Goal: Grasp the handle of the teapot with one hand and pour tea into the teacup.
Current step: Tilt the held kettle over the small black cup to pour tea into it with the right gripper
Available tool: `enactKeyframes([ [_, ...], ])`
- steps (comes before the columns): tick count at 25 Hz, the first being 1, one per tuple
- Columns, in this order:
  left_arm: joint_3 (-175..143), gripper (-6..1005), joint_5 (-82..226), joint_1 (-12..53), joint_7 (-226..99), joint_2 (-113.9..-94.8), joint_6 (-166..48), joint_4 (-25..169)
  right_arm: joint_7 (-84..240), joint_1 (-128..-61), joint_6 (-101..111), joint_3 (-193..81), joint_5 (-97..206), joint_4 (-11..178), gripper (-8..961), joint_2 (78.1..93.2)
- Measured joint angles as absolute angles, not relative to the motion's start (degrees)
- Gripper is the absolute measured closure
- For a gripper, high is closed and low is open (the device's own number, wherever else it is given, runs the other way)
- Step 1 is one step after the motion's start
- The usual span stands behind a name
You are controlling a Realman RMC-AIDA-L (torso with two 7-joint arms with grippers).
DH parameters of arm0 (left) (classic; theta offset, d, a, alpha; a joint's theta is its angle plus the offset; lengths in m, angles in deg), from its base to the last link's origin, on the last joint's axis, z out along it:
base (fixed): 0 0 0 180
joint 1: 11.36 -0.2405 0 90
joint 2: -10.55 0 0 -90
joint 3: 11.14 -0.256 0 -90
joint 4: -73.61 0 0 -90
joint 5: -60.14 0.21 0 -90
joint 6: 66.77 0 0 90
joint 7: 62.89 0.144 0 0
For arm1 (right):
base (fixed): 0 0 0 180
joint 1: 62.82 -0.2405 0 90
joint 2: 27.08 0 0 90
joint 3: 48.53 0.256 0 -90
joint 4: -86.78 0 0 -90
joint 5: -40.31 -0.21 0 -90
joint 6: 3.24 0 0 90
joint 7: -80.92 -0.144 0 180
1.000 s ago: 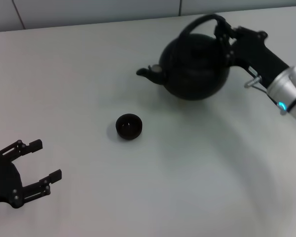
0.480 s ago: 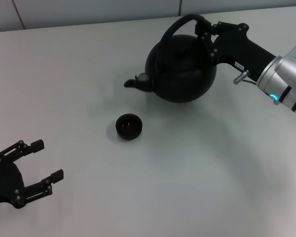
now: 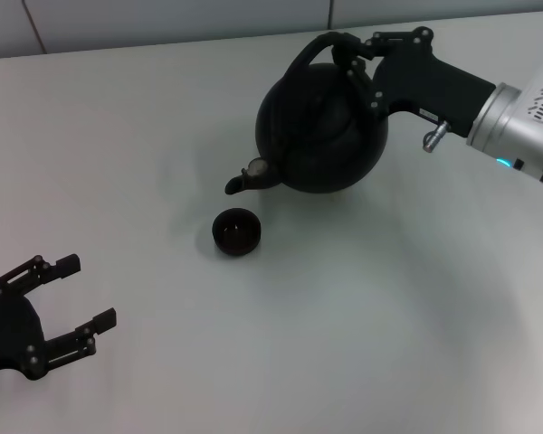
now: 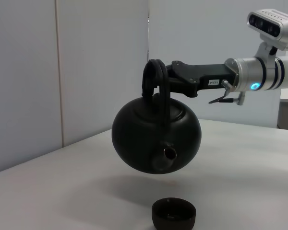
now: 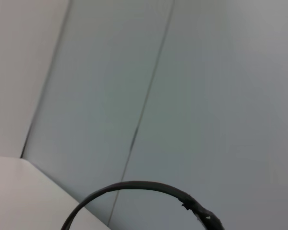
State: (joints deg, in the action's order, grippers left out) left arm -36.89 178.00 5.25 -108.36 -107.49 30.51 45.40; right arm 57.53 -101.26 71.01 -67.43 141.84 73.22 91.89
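Note:
The round matte-black teapot hangs in the air, held by my right gripper, which is shut on its arched black handle. The spout points down-left, just above and behind the small black teacup on the table. In the left wrist view the teapot floats above the teacup, spout tilted slightly down. The handle's arc shows in the right wrist view. My left gripper is open and idle at the near left.
A white table carries only the teacup. A pale panelled wall runs along the far edge. The right arm's silver-white forearm reaches in from the right.
My right gripper has carried the teapot left and toward the teacup, and the spout has dipped lower. The left gripper has not moved.

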Motion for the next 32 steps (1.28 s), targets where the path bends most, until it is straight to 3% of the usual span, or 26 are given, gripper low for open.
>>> enactKeyframes([
  [32,-35.39,184,177.82,5.25,-108.94,-107.65,30.06,45.40,66.46,-103.33,70.73,-78.87,141.59,66.18,872,92.10],
])
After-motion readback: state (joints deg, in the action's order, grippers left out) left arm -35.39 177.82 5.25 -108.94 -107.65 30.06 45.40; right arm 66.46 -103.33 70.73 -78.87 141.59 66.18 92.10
